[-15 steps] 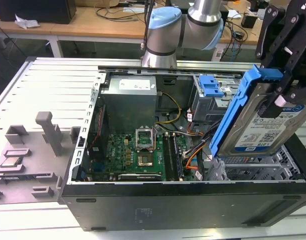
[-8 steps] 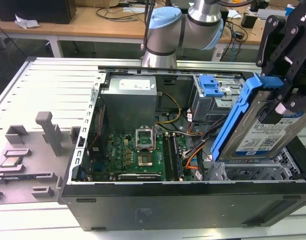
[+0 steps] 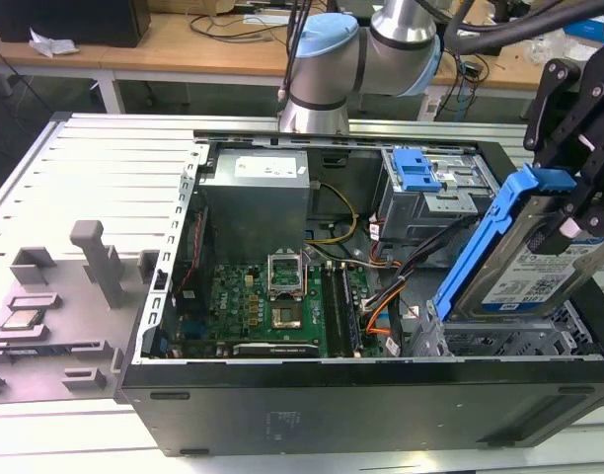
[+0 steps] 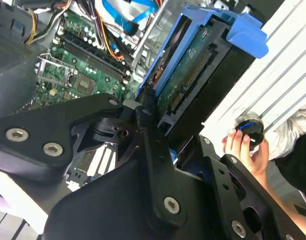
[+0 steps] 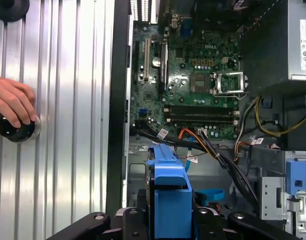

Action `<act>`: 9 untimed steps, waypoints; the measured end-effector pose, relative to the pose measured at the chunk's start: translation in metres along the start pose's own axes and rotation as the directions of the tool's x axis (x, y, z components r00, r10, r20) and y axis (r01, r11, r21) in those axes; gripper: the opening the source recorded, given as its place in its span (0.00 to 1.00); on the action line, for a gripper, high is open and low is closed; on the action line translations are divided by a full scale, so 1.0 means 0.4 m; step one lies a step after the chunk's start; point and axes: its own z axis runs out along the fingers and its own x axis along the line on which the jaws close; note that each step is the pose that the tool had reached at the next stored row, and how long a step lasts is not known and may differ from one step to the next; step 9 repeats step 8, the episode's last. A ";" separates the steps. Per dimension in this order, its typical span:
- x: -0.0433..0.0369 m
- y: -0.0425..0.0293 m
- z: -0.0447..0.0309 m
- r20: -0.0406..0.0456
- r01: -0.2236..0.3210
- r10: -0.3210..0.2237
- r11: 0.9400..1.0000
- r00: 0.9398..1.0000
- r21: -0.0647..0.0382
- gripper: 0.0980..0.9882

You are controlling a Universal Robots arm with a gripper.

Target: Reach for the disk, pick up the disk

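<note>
The disk is a silver drive with a blue-and-white label in a blue plastic carrier frame. It hangs tilted above the open computer case at the exterior view's right, its lower end close to the case's bay. My black gripper is shut on its upper end. In the second wrist view the disk shows its green circuit side between the gripper's black fingers. The first wrist view shows the blue carrier edge-on, clamped in the gripper.
Inside the case lie the green motherboard, the grey power-supply box, a blue-latched drive cage and loose cables. A person's hand rests on a black knob on the ribbed metal table. Grey fixtures stand at the exterior view's left.
</note>
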 end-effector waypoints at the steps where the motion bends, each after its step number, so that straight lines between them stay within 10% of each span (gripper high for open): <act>1: -0.006 -0.010 0.004 0.000 0.000 0.000 1.000 1.000 -0.002 0.30; 9: -0.012 -0.019 0.008 0.000 0.000 0.000 1.000 1.000 -0.002 0.30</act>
